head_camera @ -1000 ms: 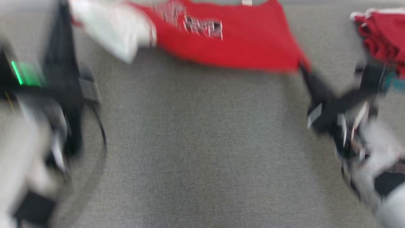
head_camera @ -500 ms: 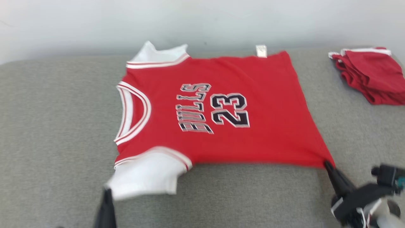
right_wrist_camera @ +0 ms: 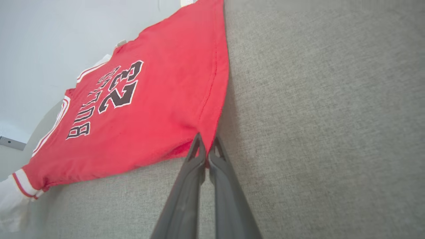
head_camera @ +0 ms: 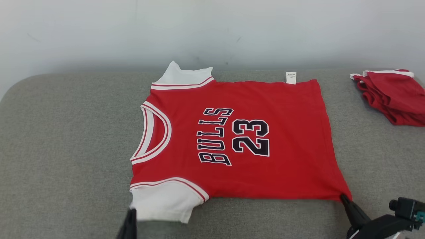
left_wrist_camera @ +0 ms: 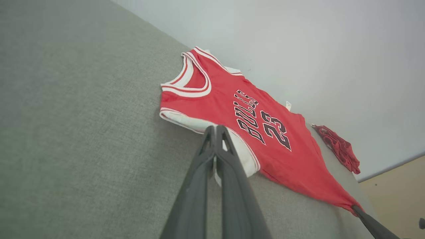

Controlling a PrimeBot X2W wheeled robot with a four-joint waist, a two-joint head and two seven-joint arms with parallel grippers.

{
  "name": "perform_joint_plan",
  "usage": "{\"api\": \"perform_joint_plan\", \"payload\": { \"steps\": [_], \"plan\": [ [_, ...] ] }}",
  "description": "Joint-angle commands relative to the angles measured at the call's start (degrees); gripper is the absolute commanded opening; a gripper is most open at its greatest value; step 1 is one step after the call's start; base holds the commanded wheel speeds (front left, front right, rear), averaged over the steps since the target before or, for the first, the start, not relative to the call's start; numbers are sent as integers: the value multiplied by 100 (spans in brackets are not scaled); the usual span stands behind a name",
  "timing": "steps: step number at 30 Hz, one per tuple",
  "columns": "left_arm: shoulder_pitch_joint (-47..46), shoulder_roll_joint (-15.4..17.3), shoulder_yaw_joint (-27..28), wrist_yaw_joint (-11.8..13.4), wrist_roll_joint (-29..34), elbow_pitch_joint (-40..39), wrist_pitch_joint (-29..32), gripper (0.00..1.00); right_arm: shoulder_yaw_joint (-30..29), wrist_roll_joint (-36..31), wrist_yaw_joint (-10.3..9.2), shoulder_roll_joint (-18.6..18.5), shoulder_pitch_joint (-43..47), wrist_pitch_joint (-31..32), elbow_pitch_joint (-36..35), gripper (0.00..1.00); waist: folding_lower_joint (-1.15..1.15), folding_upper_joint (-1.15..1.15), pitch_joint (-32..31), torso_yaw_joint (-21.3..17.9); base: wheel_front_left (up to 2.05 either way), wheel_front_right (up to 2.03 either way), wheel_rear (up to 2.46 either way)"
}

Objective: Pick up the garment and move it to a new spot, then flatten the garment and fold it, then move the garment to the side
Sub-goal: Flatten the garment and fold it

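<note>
- Head view: the red jersey (head_camera: 239, 139) lies flat, print up, on the grey cushion (head_camera: 66, 149). A crumpled red bundle (head_camera: 395, 96) sits well apart at the right.
- Left wrist view: the left gripper (left_wrist_camera: 215, 128), fingers pressed together, pinches the jersey's white sleeve edge.
- Right wrist view: the right gripper (right_wrist_camera: 207, 139) pinches the jersey's near hem corner.

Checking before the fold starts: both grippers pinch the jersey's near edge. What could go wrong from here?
The right gripper pinches only the tip of the jersey at its hem corner, so it may slip out under a pull. The left gripper grips the white sleeve by its edge; pulling there might stretch the sleeve rather than shift the body.
</note>
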Motion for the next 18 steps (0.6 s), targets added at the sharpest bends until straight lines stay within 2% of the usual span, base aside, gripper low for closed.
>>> {"api": "perform_joint_plan", "payload": {
  "steps": [1,5,7,9,13,18],
  "plan": [
    [-306,126,122,-85,56,-29,16,0,-156,1,-11,53,-43,112,-123,0,1,1,-24,-46,0,0,0],
    [-836,336,265,-241,92,-41,160,0,-371,-88,-11,77,-325,435,-306,0,1,1,-2,-153,0,0,0],
    [-1496,578,454,-427,23,127,423,0,-518,-119,-11,164,-784,827,-312,0,1,1,110,-310,0,0,0],
    [-1989,814,401,-463,267,367,682,0,-556,-180,-11,253,-1228,1057,-166,0,1,1,238,-424,0,0,0],
    [-3020,819,414,-725,178,1097,1057,0,-484,-417,-11,507,-2217,1395,443,0,1,1,556,-580,0,0,0],
    [-4288,539,114,-1180,223,2408,1448,0,-436,-728,-11,748,-3336,1493,1599,0,1,1,929,-558,0,0,0]
  ]
}}
